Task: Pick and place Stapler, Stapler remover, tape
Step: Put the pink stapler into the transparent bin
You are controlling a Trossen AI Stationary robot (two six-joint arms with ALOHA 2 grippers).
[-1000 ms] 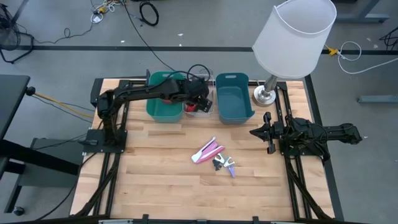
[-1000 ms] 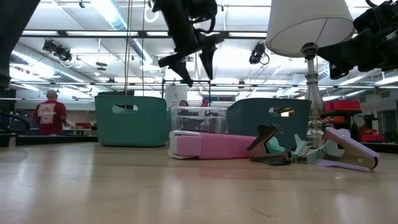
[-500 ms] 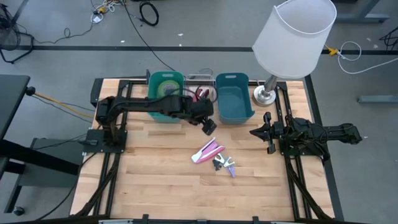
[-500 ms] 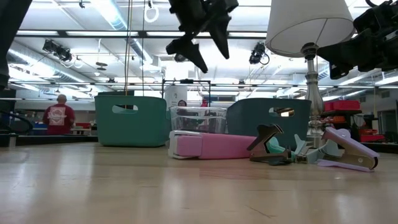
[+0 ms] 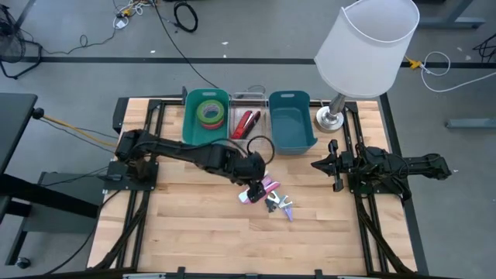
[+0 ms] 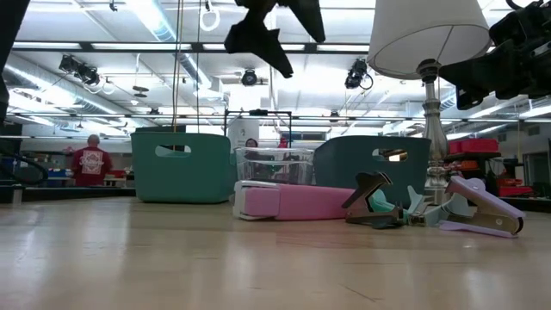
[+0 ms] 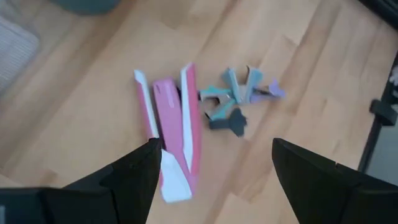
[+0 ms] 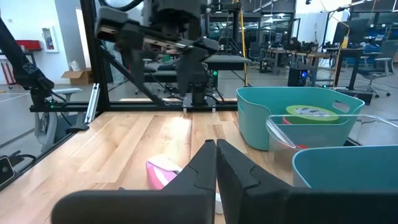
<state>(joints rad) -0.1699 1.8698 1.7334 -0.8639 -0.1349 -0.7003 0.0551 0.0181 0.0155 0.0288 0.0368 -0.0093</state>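
High view: left gripper (image 5: 256, 183), jaws apart and empty, hovers over the stapler (image 5: 261, 189), beside the removers (image 5: 279, 204); likely next, descend and close; tape (image 5: 208, 109) lies in the green bin (image 5: 188, 132). Right wrist view: right gripper (image 8: 216, 163) shut, waiting well away from the stapler.

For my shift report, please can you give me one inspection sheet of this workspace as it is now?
Surface: wooden table, bare in front.
Job's things: pink stapler and staple removers on the table; tape roll in the green bin; red stapler in the clear bin; blue bin looks empty.
Clutter: lamp at the back right.
Grippers: left gripper open above the pink stapler; right gripper shut, waiting at the right.
Cables: cables on the floor.
Surroundings: person far behind.
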